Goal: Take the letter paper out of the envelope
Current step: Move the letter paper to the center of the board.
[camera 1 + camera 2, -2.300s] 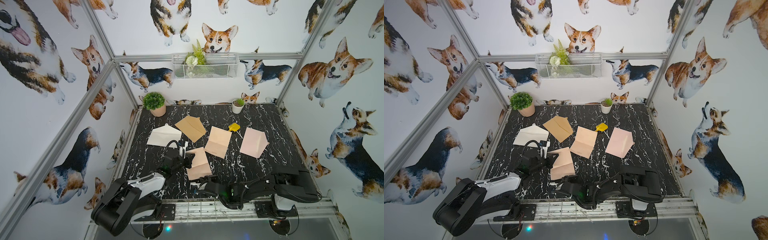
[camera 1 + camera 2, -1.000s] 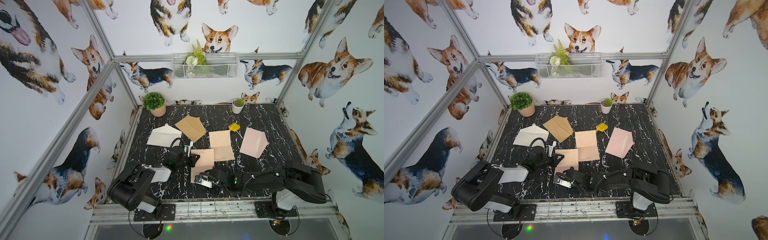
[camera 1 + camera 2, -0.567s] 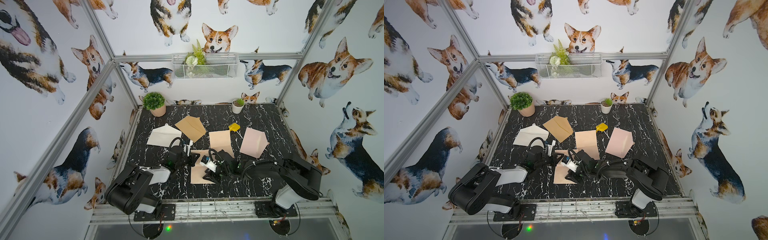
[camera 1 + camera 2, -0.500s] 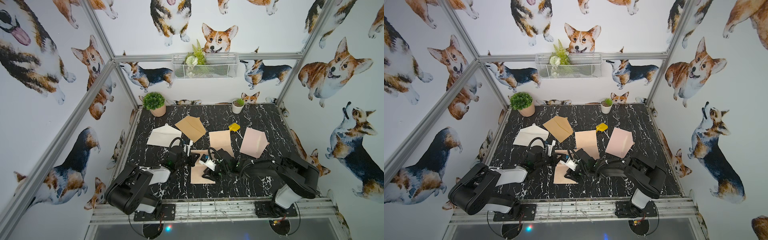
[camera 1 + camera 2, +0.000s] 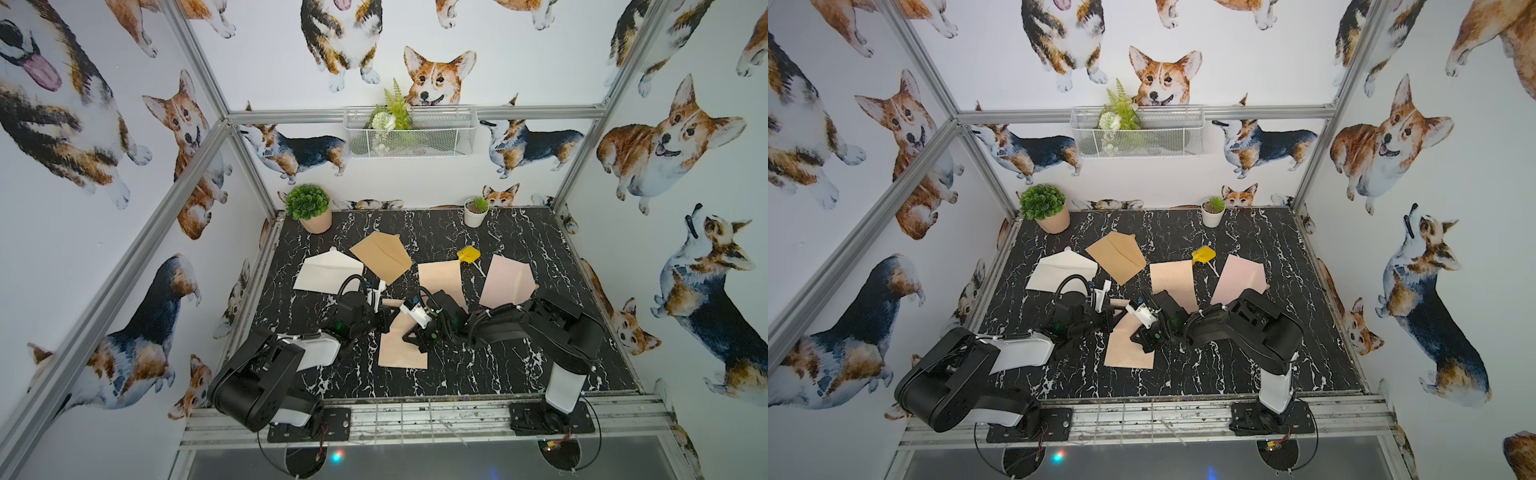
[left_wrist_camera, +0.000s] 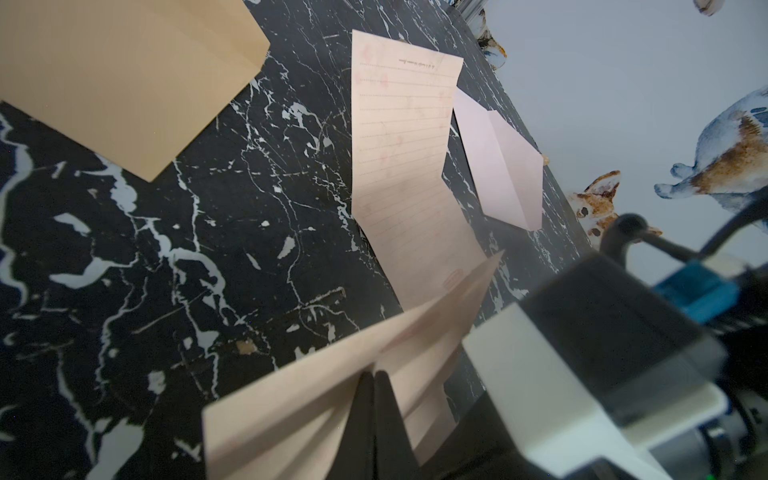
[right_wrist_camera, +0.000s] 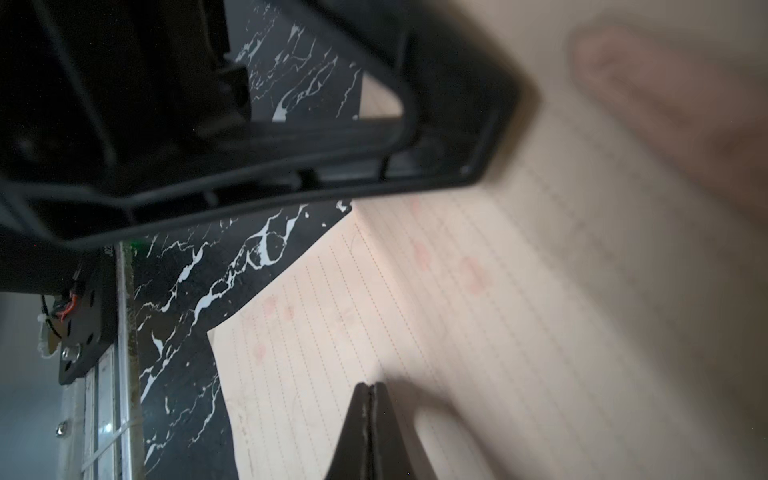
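Our left pincer (image 6: 373, 376) clamps the letter paper; the right pincer (image 7: 368, 388) clamps the same sheet (image 5: 402, 353), centre frame in a top view. A skewed pull may tear it.

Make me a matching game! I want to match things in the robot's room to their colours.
Things:
1. big plant's pot
2. small plant's pot
3. little paddle-shaped thing
4. table

Colours:
a. yellow
b. black with white veins
c. terracotta
d. white

Pairs: 1-c, 2-d, 3-a, 4-b
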`<state>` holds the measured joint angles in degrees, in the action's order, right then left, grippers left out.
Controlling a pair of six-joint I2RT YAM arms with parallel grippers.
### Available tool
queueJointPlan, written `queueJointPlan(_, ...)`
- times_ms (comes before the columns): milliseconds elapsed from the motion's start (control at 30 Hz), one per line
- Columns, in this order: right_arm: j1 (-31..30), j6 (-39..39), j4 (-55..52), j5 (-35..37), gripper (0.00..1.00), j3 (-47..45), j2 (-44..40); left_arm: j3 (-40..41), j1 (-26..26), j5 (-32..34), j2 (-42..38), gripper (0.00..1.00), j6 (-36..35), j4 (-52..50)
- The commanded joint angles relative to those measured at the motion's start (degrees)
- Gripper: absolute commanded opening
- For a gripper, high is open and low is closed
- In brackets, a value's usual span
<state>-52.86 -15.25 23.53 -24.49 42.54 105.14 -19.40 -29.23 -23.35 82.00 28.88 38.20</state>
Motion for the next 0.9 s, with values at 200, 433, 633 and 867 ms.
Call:
queueJointPlan(200, 0.1, -4.9, 3.0, -1.6, 0.0, 2.7, 6.6, 0.4, 0.1, 2.0, -2.1, 0.0, -1.2, -1.2)
queueJointPlan(433, 0.1, -5.7, 1.2, -5.1, 0.0, 7.9, 10.9, 0.9, 0.1, 7.9, -5.9, 0.0, -2.1, -6.3)
queueJointPlan(633, 0.2, -8.7, 1.9, -7.1, 0.0, 12.2, 15.4, 1.6, 0.1, 14.9, -11.2, 0.0, -3.4, -12.2)
queueJointPlan(867, 0.8, -12.4, 2.8, -9.2, 0.0, 15.1, 18.1, 0.3, 0.1, 18.3, -10.8, 0.0, -2.7, -16.2)
